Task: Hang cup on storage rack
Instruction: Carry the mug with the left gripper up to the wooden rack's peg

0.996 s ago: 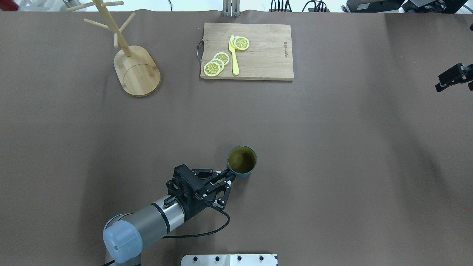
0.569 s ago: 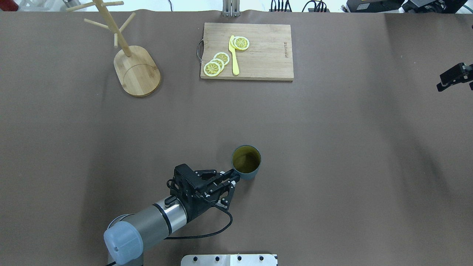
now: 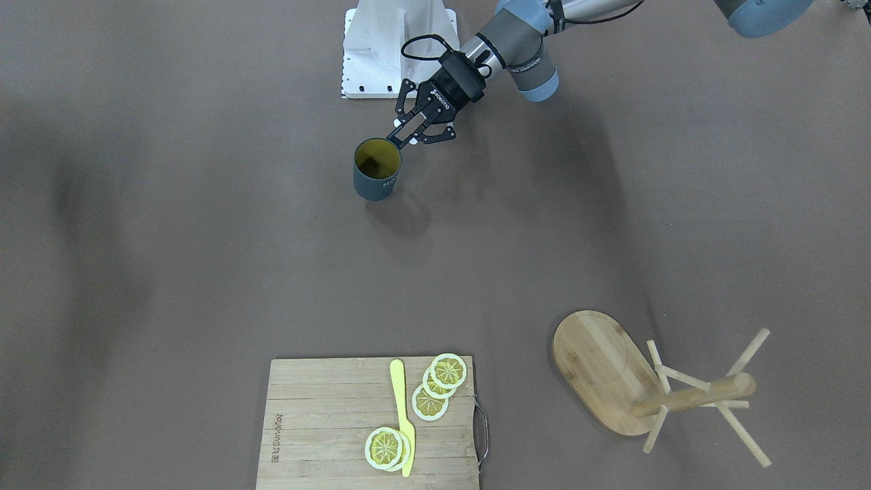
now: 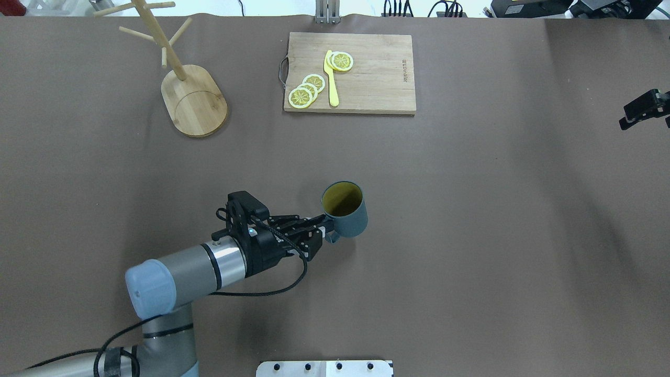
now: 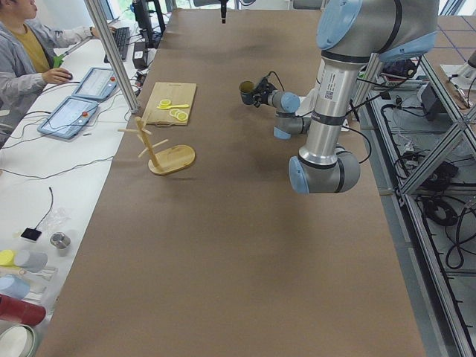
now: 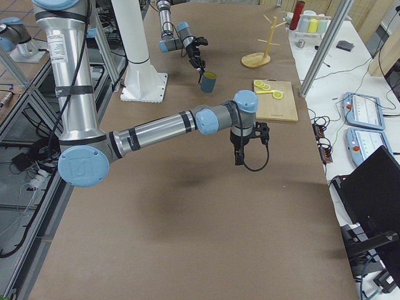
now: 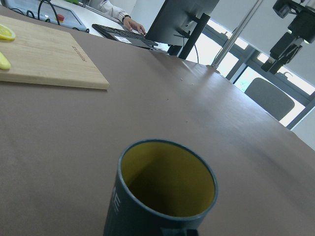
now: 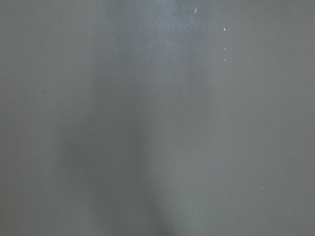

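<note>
The dark teal cup (image 4: 346, 211) with its yellow-green inside hangs just above the table, a little tilted, near the front middle. My left gripper (image 4: 324, 227) is shut on the cup's loop handle (image 4: 332, 237) at its near-left side. The front-facing view shows the same hold, gripper (image 3: 396, 139) at the rim of the cup (image 3: 375, 171). The left wrist view shows the cup (image 7: 162, 196) at its lower middle. The bamboo storage rack (image 4: 194, 99) stands at the far left, at the lower right in the front-facing view (image 3: 602, 371). My right gripper (image 4: 640, 110) hovers at the right edge; its jaws are unclear.
A wooden cutting board (image 4: 377, 78) with lemon slices (image 4: 307, 90) and a yellow knife (image 4: 331, 78) lies at the far middle. The robot's white base plate (image 4: 324, 368) is at the front edge. The right wrist view shows only brown table surface.
My left gripper has closed on the cup's handle and lifted the cup off the table, carrying it a little away from the robot. The left arm has risen a little and turned the gripper. The right gripper barely moved.
</note>
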Robot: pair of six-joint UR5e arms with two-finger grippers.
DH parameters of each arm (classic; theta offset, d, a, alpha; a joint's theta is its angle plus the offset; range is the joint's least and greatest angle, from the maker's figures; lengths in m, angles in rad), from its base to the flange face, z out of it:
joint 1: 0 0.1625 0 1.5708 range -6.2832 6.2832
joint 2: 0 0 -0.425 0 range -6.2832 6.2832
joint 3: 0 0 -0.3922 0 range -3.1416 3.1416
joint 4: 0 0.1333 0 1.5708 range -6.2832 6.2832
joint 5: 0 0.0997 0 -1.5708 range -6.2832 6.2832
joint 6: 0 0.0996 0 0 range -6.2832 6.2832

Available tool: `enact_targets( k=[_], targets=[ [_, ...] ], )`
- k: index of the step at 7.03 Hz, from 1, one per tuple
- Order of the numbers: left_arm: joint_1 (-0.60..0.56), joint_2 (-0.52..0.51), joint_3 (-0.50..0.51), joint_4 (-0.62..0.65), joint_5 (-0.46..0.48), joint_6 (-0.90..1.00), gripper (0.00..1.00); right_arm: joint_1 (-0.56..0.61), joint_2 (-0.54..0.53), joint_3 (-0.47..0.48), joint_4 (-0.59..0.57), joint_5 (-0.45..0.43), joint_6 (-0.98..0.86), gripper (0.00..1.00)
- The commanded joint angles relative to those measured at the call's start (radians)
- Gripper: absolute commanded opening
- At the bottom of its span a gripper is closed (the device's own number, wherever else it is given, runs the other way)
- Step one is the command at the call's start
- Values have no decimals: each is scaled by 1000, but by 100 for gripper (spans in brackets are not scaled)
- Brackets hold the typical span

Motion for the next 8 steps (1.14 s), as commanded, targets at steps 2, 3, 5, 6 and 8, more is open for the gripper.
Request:
enact_targets(
  k=[2,3,5,6,8],
  targets=[
    [-232,16,-3,-3,-281,-171,0,-1,-2,4,1,0,0,100],
    [-270,21,-5,-23,-335,-266,0,-1,-1,4,1,0,2,100],
    [-342,75,-3,-135,-380,-487,0,-1,2,7,1,0,2,100],
    [-408,84,-3,-138,-449,-576,0,-1,4,10,1,0,2,100],
    [-546,93,12,-137,-568,-694,0,-1,8,12,1,0,3,100]
  ],
)
